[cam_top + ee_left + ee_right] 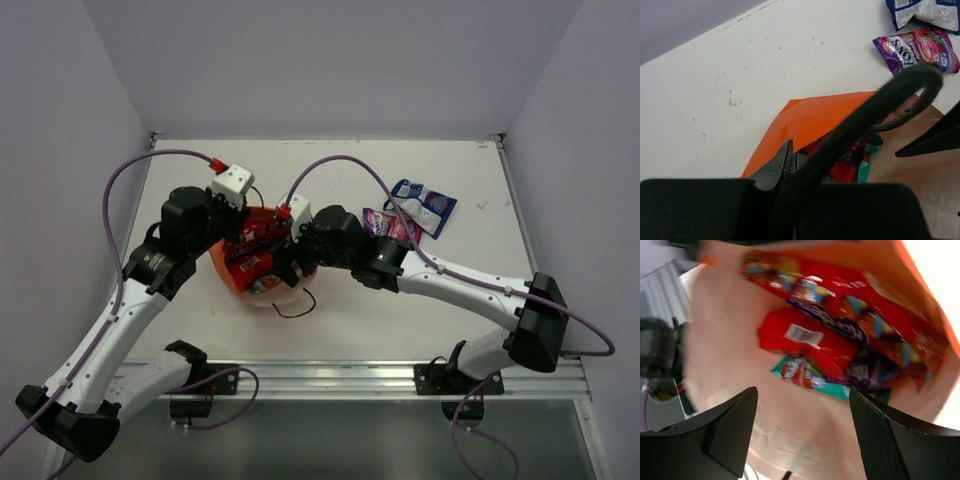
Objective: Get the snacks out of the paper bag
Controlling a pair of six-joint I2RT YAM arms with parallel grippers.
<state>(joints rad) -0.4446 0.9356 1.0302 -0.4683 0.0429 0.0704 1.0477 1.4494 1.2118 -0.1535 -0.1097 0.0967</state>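
The snacks (810, 342) lie mostly inside the paper bag (222, 268), which rests near the middle of the counter (340, 330) with its mouth turned toward the right arm. The right wrist view looks most directly into the bag. There, red packets (880, 325), a dark purple wrapper (832, 322) and a green packet (800, 374) are piled on the cream inside wall. The right end effector (802, 390) is at the mouth, its fingers spread wide with nothing between them.

The left wrist view shows what the top view hides. The left end effector (788, 162) is closed, its fingers pinched on the edge of the orange wall, and the dark cord handle (890, 97) loops close in front of the camera.

From above, two packets lie outside on the counter, to the right of the bag: a magenta packet (385, 224) and, just beside it, a blue-and-white packet (425, 205).
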